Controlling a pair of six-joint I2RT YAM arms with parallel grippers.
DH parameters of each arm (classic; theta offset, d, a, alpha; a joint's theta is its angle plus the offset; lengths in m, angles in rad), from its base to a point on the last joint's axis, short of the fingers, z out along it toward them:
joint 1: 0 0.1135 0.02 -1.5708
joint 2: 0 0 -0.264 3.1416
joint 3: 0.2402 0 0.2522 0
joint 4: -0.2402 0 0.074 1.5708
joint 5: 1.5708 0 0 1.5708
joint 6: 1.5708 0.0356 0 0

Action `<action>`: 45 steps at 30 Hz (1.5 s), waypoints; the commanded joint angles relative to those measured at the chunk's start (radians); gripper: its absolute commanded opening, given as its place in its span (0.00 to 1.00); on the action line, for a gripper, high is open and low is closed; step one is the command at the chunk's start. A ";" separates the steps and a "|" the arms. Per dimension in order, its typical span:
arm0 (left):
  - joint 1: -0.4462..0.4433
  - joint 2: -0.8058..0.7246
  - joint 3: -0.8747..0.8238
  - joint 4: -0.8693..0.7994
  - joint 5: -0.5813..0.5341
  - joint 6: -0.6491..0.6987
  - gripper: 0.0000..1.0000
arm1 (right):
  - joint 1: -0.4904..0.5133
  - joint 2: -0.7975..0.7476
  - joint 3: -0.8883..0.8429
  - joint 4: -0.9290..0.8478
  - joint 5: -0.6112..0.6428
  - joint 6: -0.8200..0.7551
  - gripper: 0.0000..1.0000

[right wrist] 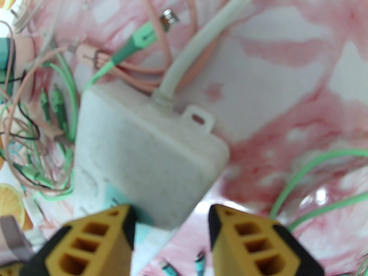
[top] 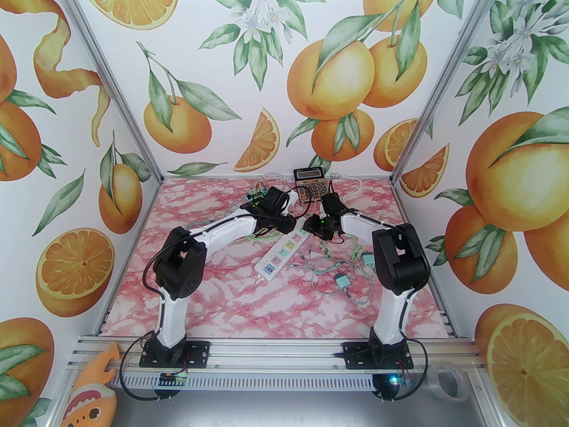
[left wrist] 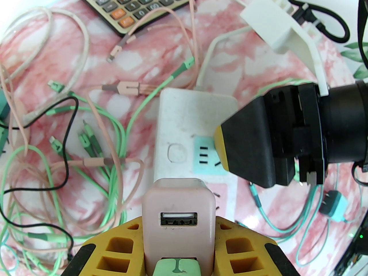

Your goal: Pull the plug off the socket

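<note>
Left wrist: left gripper clamps the light, rigid USB charger by its flat sides above the power strip; right gripper stands parted.

Walls printed with oranges, orange slices, green leaves and white blossom enclose the booth on three sides, joined at the corners by slanting aluminium posts. The surface, patterned in pink-and-white marble, is evenly lit. An aluminium rail runs along its near edge, with an orange plush toy below its left end and a roll of clear tape below its right.
</note>
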 commanded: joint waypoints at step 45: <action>0.383 -0.844 -0.051 -0.391 -0.511 -0.078 0.13 | 0.027 -0.195 0.011 -0.031 0.038 -0.033 1.00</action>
